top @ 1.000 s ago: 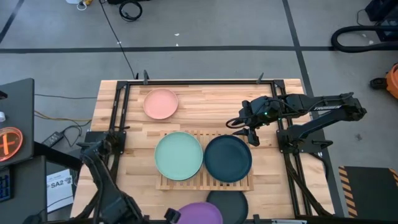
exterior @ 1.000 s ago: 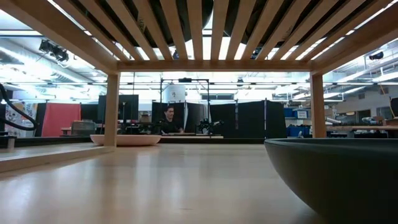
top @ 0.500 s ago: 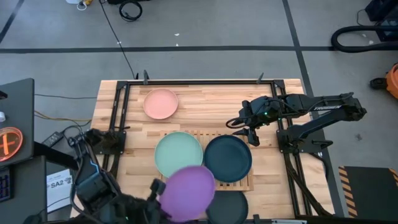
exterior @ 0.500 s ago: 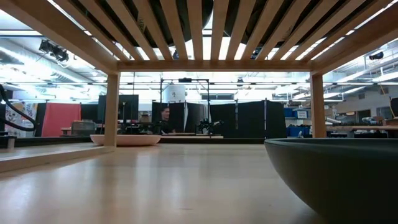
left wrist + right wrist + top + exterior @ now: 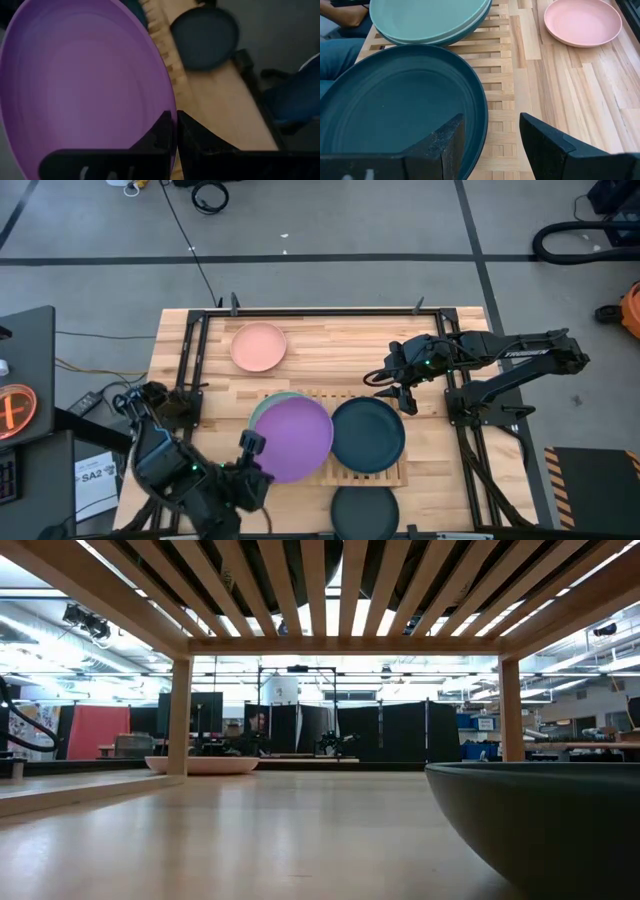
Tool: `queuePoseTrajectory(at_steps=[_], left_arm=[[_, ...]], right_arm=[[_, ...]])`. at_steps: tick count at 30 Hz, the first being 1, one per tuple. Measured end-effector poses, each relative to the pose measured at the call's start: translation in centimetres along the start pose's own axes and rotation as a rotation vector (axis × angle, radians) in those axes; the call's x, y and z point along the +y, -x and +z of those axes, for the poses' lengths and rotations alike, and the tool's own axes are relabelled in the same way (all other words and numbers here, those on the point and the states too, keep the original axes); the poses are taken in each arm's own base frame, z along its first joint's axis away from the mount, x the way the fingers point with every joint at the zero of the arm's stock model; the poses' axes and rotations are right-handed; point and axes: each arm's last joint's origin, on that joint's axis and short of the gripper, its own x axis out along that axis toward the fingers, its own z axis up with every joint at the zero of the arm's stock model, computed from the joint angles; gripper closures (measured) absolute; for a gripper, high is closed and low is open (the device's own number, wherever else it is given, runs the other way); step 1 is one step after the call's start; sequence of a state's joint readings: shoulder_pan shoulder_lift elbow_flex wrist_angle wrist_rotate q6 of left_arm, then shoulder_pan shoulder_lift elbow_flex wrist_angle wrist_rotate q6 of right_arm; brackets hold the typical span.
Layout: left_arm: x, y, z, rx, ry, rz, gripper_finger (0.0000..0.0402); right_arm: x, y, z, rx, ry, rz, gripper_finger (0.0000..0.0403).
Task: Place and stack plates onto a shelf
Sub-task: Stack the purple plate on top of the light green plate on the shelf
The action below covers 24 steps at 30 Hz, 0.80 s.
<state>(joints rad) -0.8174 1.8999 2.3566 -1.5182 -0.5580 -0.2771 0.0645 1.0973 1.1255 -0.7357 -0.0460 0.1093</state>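
Observation:
My left gripper (image 5: 251, 444) is shut on a purple plate (image 5: 292, 438), which hangs over the mint green plate (image 5: 262, 406) on the left half of the slatted wooden shelf (image 5: 340, 472). A dark teal plate (image 5: 368, 434) lies on the shelf's right half. On the tabletop, a salmon pink plate (image 5: 258, 346) rests at the far left and a black plate (image 5: 364, 512) by the near edge. My right gripper (image 5: 398, 387) hovers open over the teal plate's far rim (image 5: 479, 107). My left gripper pinches the purple plate's rim (image 5: 169, 106) between its two shut fingers, at the side of the plate nearest the table's near-left corner. The fingers slant down from that side. The plate is lifted clear of the shelf and tilted, spreading away beyond the fingertips.
Black frame rails (image 5: 192, 360) run along the table's left, right and far sides. Bare tabletop lies between the pink plate and the right arm. In the low view the black plate (image 5: 545, 820) stands close to the camera, at the right. Something blue (image 5: 335, 57) shows beyond the table's edge.
My left gripper has carried the purple plate from the table's near edge up and toward the far edge, turning as it went. The plate now hangs over the mint green plate and hides most of it. The black plate by the near edge is uncovered.

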Motion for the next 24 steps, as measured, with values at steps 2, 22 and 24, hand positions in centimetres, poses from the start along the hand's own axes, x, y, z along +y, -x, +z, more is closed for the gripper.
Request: queuePoseTrajectory(at_steps=[2,22,24], left_arm=[[0.5,-0.3,-0.1,0.024,-0.001,0.013,0.0384],[0.7,-6.0,-1.8,0.265,-0.031,0.002,0.0383],[0.7,-6.2,-2.0,0.274,-0.035,0.003,0.0382]], right_arm=[[0.0,0.0,0.0,0.0,0.0,0.0,0.0208],[0.0,0.0,0.0,0.0,0.0,0.0,0.0208],[0.0,0.0,0.0,-0.001,0.0,0.0,0.0208]])
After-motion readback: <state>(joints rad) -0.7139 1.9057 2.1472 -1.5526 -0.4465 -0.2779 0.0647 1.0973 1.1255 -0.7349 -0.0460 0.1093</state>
